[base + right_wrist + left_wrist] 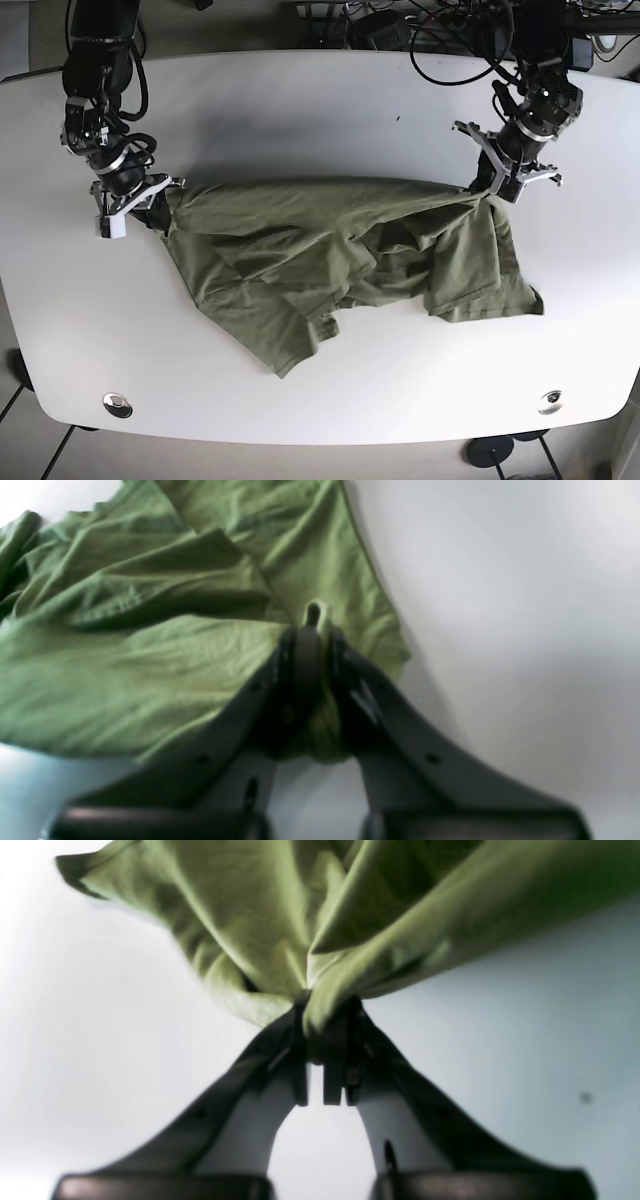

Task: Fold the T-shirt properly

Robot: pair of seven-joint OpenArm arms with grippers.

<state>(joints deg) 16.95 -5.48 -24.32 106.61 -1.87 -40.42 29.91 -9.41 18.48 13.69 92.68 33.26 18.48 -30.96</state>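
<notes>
Base view: the white oval bench (300,100) carries a crumpled olive-green cotton T-shirt (340,265) across its middle — bare surface lies behind it and toward the near edge. Cables (440,30) crowd the far edge. The left gripper (497,185) and right gripper (150,200) each pinch the shirt's fabric at opposite ends.

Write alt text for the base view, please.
An olive-green T-shirt hangs stretched between two claws over a white table: the right claw pinches one end, the left claw the other, and the rest lies crumpled.
</notes>
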